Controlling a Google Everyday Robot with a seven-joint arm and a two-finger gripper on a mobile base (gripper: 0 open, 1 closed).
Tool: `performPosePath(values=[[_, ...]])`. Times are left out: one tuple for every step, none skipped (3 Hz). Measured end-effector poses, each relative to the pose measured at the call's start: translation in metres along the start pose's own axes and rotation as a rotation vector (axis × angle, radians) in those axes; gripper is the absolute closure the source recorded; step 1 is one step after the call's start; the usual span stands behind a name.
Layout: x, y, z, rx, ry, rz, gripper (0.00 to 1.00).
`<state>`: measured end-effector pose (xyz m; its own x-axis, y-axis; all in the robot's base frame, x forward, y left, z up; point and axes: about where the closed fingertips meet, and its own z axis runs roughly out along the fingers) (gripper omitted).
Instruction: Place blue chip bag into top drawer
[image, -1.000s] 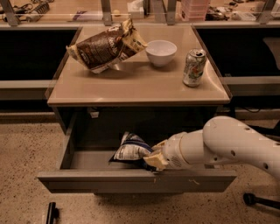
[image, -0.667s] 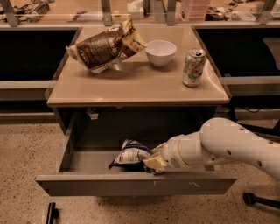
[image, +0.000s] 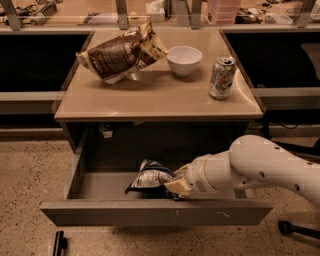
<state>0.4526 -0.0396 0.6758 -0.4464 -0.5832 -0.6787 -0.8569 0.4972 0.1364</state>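
The single camera view looks down on the table (image: 160, 97) and the open drawer (image: 150, 212) beneath it. The arm (image: 260, 167) reaches in from the right, and the gripper (image: 176, 184) sits inside the drawer, just behind its front panel. The blue bag (image: 150, 177) lies immediately left of the gripper and touches it, with its white label turned up. The bag is within the drawer walls and seems to rest on, or just above, the floor; the front panel hides its underside. Whether the gripper has a hold on the bag or has already let go cannot be told from this angle.

Compared with a second ago, the gripper and bag have sunk a little deeper into the drawer and have barely shifted since. That suggests the lowering is about done, and the task is probably close to its end: what likely remains is to release the bag, if that is not already done, and draw the arm back out to the right.

Well above the gripper, on the table, are a brown bag (image: 120, 52), a bowl (image: 184, 59) and a can (image: 222, 76), none of them involved.
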Motion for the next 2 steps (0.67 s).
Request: performPosePath(values=[[0.0000,0.0000,0.0000,0.000,0.000,0.000,0.34],[0.0000,0.0000,0.0000,0.000,0.000,0.000,0.11]])
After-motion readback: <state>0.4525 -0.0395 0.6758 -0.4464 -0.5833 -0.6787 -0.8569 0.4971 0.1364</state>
